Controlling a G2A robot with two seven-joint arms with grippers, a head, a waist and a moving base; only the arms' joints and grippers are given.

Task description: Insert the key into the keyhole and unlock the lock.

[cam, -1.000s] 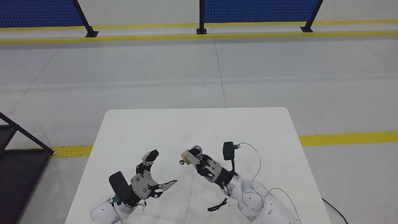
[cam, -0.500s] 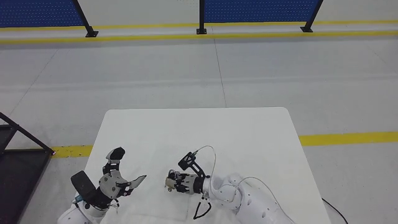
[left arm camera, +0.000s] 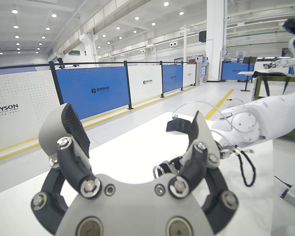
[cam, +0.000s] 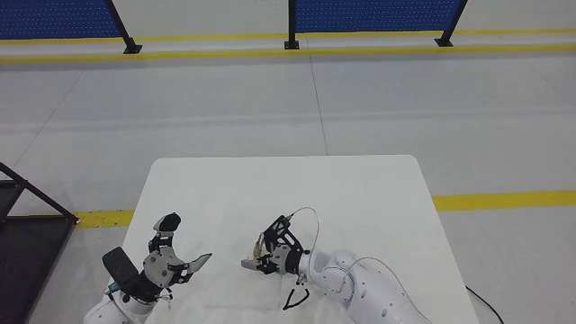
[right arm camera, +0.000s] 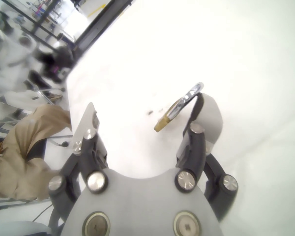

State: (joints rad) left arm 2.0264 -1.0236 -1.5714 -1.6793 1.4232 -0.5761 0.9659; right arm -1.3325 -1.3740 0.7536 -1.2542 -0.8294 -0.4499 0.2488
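We see the padlock (right arm camera: 173,111) on the table (cam: 270,180), toward the near edge, a bit left of middle. It has a brass body and a chrome shackle. R gripper (right arm camera: 147,101) sits right at it w/ fingers spread wide, not clamping. The shackle end touches one fingertip (right arm camera: 211,109), and the body lies in the gap between the fingers. We can't tell if the lock lies flat or tipped up. L gripper (cam: 187,241) is by the table's near-left corner, apart from the padlock, fingers also spread, nothing between them.
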